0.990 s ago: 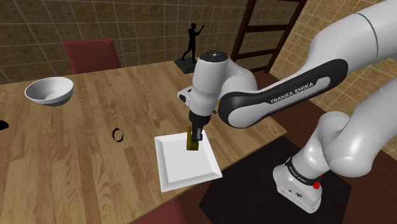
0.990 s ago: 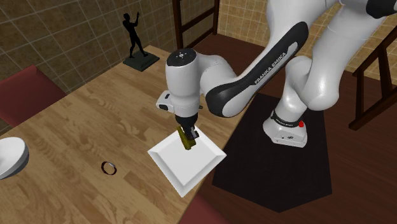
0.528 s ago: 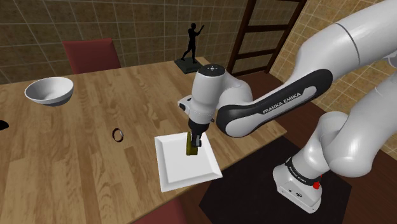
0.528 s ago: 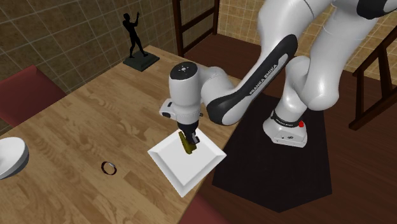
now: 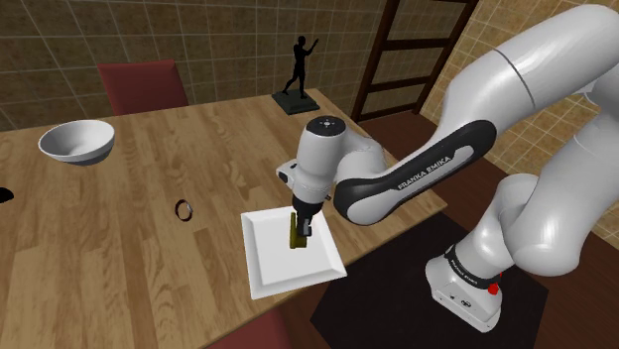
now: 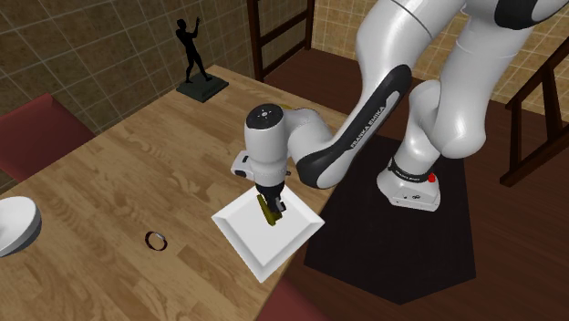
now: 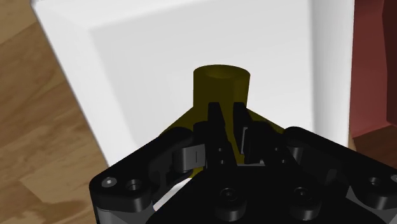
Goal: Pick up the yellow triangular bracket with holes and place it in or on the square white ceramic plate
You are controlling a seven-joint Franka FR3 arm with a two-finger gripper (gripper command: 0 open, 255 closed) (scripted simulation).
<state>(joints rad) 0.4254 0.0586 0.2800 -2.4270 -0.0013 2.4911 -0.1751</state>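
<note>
Yellow bracket [image 7: 221, 89] clamped btwn fingers [image 7: 215, 124], upright over sq. white plate [image 5: 273, 263].

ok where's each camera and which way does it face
Shoulder view: beside and behind the stand, looking down over the table at the white plate; arm, stand show.
Second exterior view: high off the table's edge, looking down at the plate; arm and stand at right.
Wrist view: on the hand, facing the plate; fingers clasp the yellow bracket.
Both exterior views share ring, statuette.

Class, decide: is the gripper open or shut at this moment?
Shut on the bracket: the gripper fingers clasp its thin rib between them, over the plate.
</note>
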